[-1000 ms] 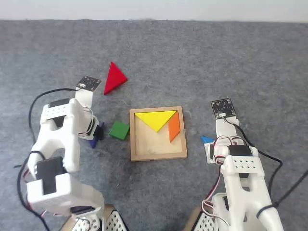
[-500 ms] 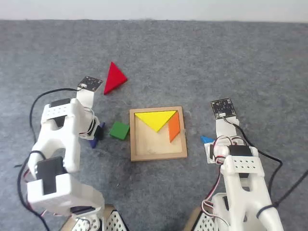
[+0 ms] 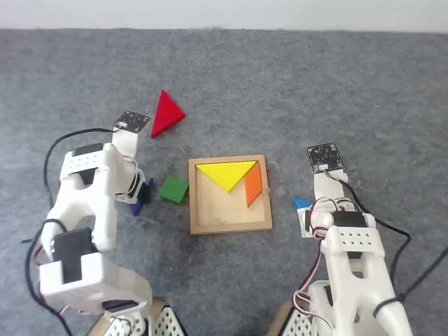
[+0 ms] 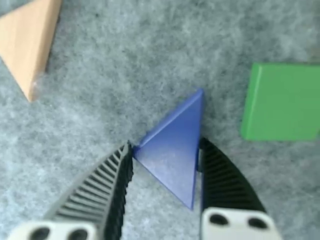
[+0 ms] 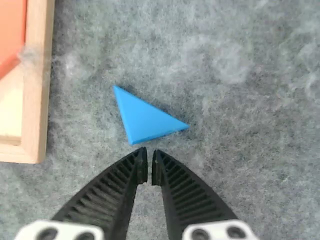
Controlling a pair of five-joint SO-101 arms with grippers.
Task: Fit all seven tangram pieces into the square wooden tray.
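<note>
Pinched in the left gripper (image 4: 165, 147): dark blue triangle (image 4: 175, 135), flat on grey carpet (image 3: 315, 91) near a green square (image 4: 282, 102). Right gripper (image 5: 149, 157) pressed shut, just beside a light blue triangle (image 5: 145, 120). In the square wooden tray (image 3: 224, 210): yellow triangle (image 3: 225, 173), orange parallelogram (image 3: 253, 185).

Tray (image 3: 229, 227) holds yellow triangle (image 3: 225, 173), orange piece (image 3: 253, 185); red triangle (image 3: 166, 113), green square (image 3: 173, 190), blue triangles (image 4: 172, 150) (image 5: 145, 120) outside.

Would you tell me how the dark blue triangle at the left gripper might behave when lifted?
The dark blue triangle looks like a rigid, flat block, so it probably won't flex. One finger of the left gripper meets a corner, so it may pivot.
</note>
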